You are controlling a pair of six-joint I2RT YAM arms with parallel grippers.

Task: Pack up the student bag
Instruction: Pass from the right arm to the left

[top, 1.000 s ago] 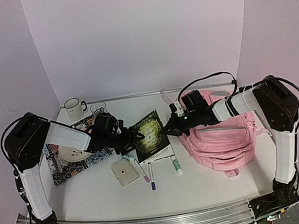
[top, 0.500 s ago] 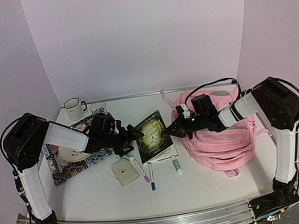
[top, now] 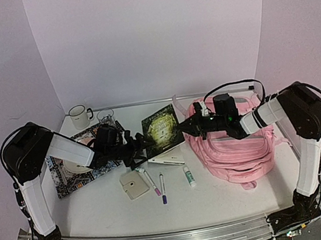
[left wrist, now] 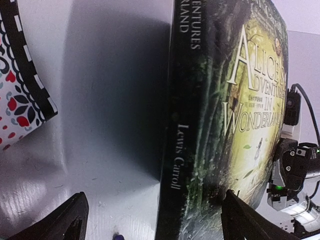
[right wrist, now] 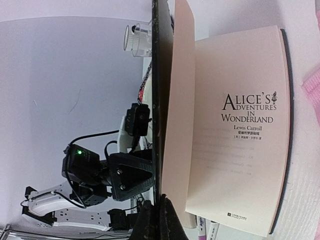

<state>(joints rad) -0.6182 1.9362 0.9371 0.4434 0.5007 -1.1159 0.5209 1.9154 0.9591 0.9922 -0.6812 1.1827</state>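
Top view. Shows the bag (top: 239, 147) slumped on the right of the counter (top: 101, 210), partly under the right arm. Shows the right hand (top: 182, 127) pinched shut on the edge of a book (top: 160, 127), tilting it up just left of the bag. Places the left hand (top: 141, 142) spread wide at the book's other side, holding nothing.

Left wrist view. Looks out between parted fingers (left wrist: 70, 221) at the book's spine and dark cover; grips nothing.

Right wrist view. Shows fingers (right wrist: 150, 222) clamped on the front cover alone, with the title page swung free. Catches a pink sliver at the right edge, probably the bag.

Handling, as a judgement: looks soft, light and floppy, likely to sag and shut its own mouth. Best taken by a zip edge, seam or strap, not loose fabric.
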